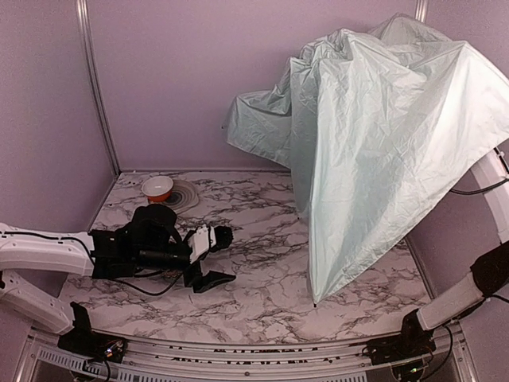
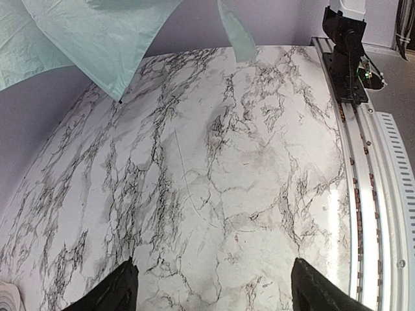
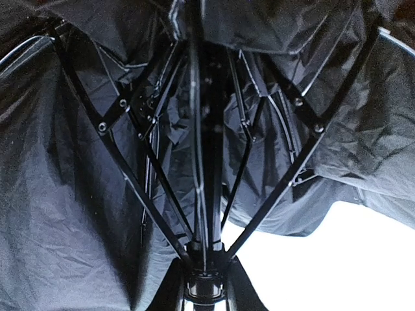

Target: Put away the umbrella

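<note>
Umbrella [image 1: 374,151] up in the air over the right half of the marble surface [image 1: 262,239], mint canopy part-collapsed and draped, one corner tip hanging just above the marble. Right tool [image 3: 206,288] hidden under the fabric from above; in its wrist view, fingers [image 3: 238,291] pinching the foot of the black shaft [image 3: 198,129], ribs and dark lining fanning out ahead. Left tool [image 1: 216,256] low over the left side, well apart from the umbrella, spread wide, nothing between. Small orange-and-white bowl [image 1: 157,188] near the far left corner.
</note>
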